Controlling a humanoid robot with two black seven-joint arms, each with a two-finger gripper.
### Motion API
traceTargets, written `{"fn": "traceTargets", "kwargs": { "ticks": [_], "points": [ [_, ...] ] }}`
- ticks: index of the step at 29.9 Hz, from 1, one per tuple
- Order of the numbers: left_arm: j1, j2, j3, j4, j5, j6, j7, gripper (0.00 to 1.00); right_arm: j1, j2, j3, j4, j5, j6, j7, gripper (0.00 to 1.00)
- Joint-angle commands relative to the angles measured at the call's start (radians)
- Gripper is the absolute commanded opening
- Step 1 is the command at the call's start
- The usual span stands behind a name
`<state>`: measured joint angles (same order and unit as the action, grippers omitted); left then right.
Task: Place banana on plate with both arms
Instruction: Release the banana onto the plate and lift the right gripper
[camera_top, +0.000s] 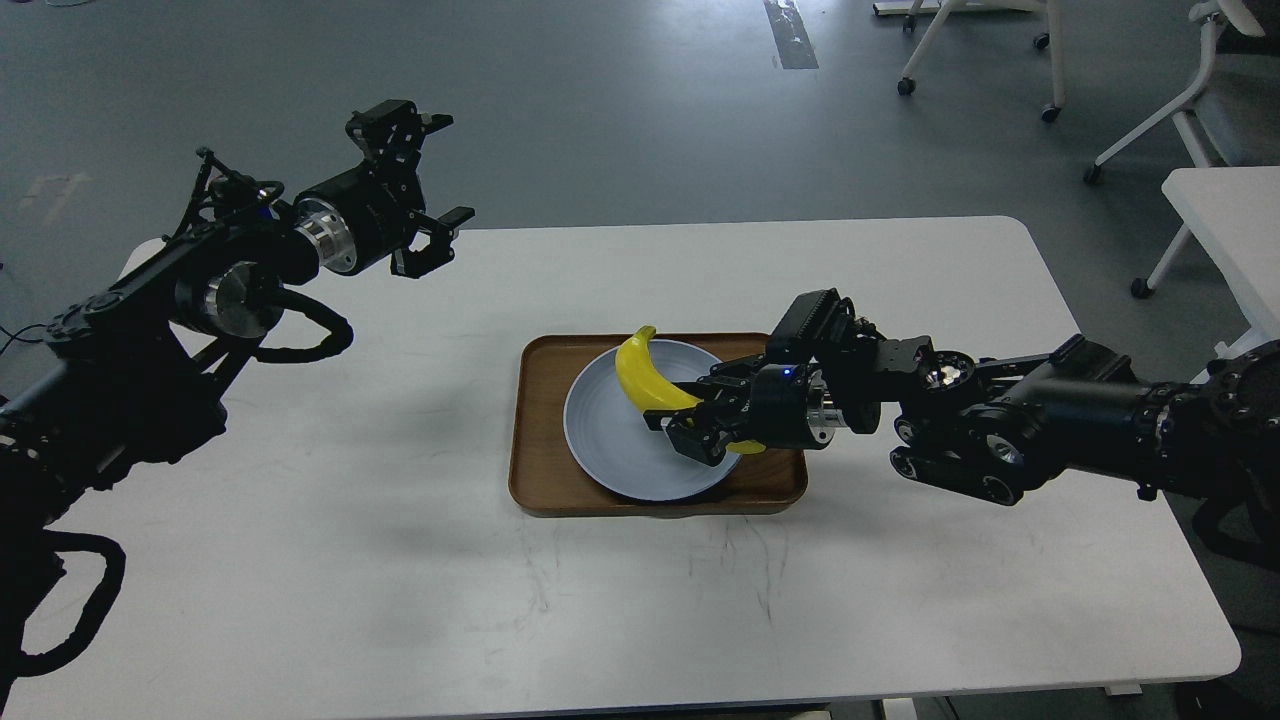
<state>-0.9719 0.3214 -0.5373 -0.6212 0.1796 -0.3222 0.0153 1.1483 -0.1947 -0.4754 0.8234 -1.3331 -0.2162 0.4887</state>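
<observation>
Table (350, 600), tray (535, 470), plate (610, 450), banana (645, 380).

Left end effector (432, 178) agape, raised

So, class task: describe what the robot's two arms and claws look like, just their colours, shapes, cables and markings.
Both arms are black, built of chunky rounded segments with shiny silver wrist rings. The left arm has thick black cables looping beneath it. The right arm shows round silver discs at its joints and a small blue light near the wrist. The left claw and right claw have black skeletal two-finger frames.
</observation>
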Motion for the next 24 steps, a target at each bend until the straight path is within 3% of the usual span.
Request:
{"fn": "traceTargets", "kwargs": {
  "ticks": [1,2,5,9,12,19,24],
  "points": [
    [-0.001,-0.002,-0.001,0.000,0.000,0.000,0.000,0.98,-0.012,0.000,0.001,-0.006,0.002,-0.002,0.000,0.32],
    [-0.001,-0.001,-0.001,0.000,0.000,0.000,-0.001,0.98,-0.015,0.000,0.000,-0.009,0.000,-0.002,0.000,0.37],
    [-0.001,0.001,-0.001,0.000,0.000,-0.001,-0.001,0.98,-0.015,0.001,0.003,-0.023,0.008,-0.008,0.000,0.69],
    [-0.001,0.004,-0.001,0.000,0.000,-0.009,-0.001,0.98,-0.027,0.003,0.020,-0.033,0.017,-0.014,0.000,0.90],
    [-0.001,0.004,-0.001,0.000,0.000,-0.014,-0.001,0.98,-0.035,0.006,0.053,-0.037,0.017,-0.015,0.000,0.96],
    [-0.002,0.008,-0.001,0.000,0.000,-0.015,-0.001,0.98,-0.015,-0.008,0.113,-0.024,0.020,-0.017,0.000,0.98],
    [-0.004,0.007,-0.003,0.000,-0.002,-0.014,0.000,0.98,0.022,-0.109,0.256,-0.021,0.069,-0.012,0.000,0.98]
  ]
}}
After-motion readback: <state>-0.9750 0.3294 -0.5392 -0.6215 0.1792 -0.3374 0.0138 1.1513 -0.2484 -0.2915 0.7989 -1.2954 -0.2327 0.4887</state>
